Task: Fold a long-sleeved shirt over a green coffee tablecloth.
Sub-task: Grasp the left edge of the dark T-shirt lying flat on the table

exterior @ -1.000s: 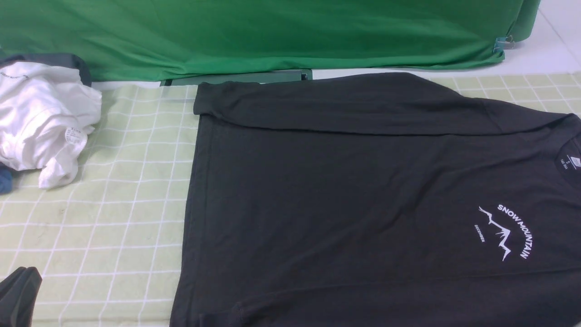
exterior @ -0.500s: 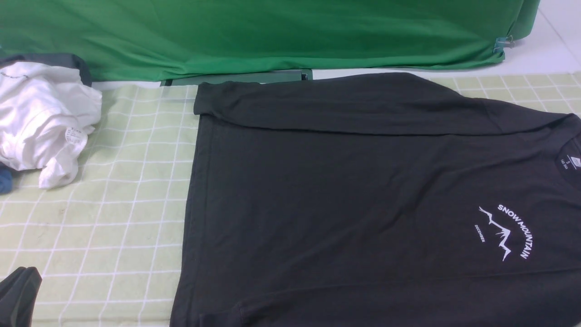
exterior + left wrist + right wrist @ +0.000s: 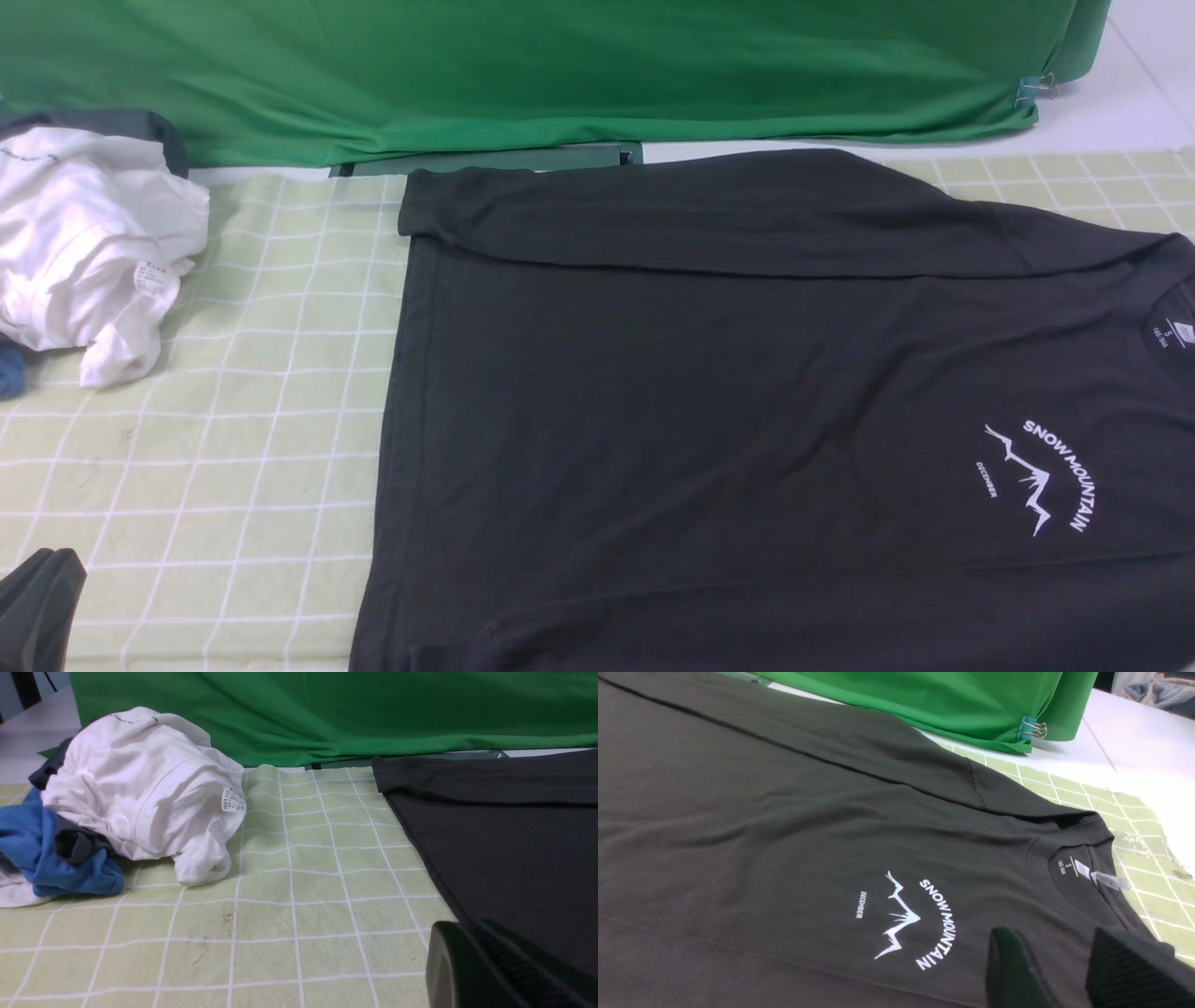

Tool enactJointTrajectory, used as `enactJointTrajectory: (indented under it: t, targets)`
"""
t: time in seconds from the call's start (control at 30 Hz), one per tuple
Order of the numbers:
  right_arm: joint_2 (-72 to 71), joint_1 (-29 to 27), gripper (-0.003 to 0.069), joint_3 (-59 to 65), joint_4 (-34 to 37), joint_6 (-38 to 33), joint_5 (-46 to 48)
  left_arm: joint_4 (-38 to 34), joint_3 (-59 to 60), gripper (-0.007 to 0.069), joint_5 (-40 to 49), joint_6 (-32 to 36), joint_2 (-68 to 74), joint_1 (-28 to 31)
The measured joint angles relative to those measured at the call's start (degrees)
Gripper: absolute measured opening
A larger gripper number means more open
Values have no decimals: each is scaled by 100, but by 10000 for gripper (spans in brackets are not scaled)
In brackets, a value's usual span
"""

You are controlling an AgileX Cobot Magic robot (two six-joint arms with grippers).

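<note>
The black long-sleeved shirt (image 3: 747, 392) lies flat on the green coffee tablecloth (image 3: 233, 420), collar to the right, its far sleeve folded across the top. Its white mountain print (image 3: 920, 919) and neck label (image 3: 1080, 870) show in the right wrist view. My right gripper (image 3: 1052, 935) hovers part open well above the table, outside the front view, with bare shirt cloth (image 3: 784, 835) showing between its fingers. My left gripper (image 3: 472, 933) is shut and empty well left of the shirt's hem edge (image 3: 504, 826), over the grid cloth (image 3: 303, 896). It shows at the front view's lower left corner (image 3: 37, 607).
A crumpled white garment (image 3: 84, 243) with a tag sits at the far left on blue and grey clothes (image 3: 37, 854). A deep-green fabric (image 3: 560, 65) hangs along the back, held by a clip (image 3: 1029, 728). White table surface (image 3: 1134, 751) lies beyond the cloth's right end.
</note>
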Motion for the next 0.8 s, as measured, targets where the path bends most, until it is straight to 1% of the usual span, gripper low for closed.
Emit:
enactJointTrajectory:
  t: [0.17, 0.27, 0.33, 0.37, 0.4, 0.43, 0.47, 0.53, 0.57, 0.63, 0.67, 0.8]
  targets:
    - [0, 0, 244, 0, 0, 0, -6, 0, 0, 17, 0, 0, 0, 0]
    - [0, 0, 244, 0, 0, 0, -220, 63, 0, 17, -118, 7, 0, 0]
    - [0, 0, 244, 0, 177, 273, -561, -515, 0, 17, -493, -410, 0, 0]
    - [0, 0, 244, 0, 376, 523, -711, -1117, 0, 17, -703, -771, 0, 0]
    - [0, 0, 244, 0, 644, 966, -906, -1813, 0, 17, -871, -1086, 0, 0]
    - [0, 0, 244, 0, 934, 1511, -1115, -2507, 0, 17, -1090, -1538, 0, 0]
    - [0, 0, 244, 0, 1131, 1973, -1281, -3127, 0, 17, -1207, -1799, 0, 0]
    - [0, 0, 244, 0, 1401, 3042, -1596, -3910, 0, 17, -1341, -2212, 3, 0]
    - [0, 0, 244, 0, 1474, 3433, -1712, -4112, 0, 17, -1375, -2314, 0, 0]
    - [0, 0, 244, 0, 1569, 3839, -1841, -4165, 0, 17, -1417, -2414, 0, 0]
    - [0, 0, 244, 0, 1584, 3975, -1866, -4062, 0, 17, -1441, -2431, 0, 0]
    - [0, 0, 244, 0, 1615, 4135, -1926, -3625, 0, 17, -1537, -2457, 0, 0]
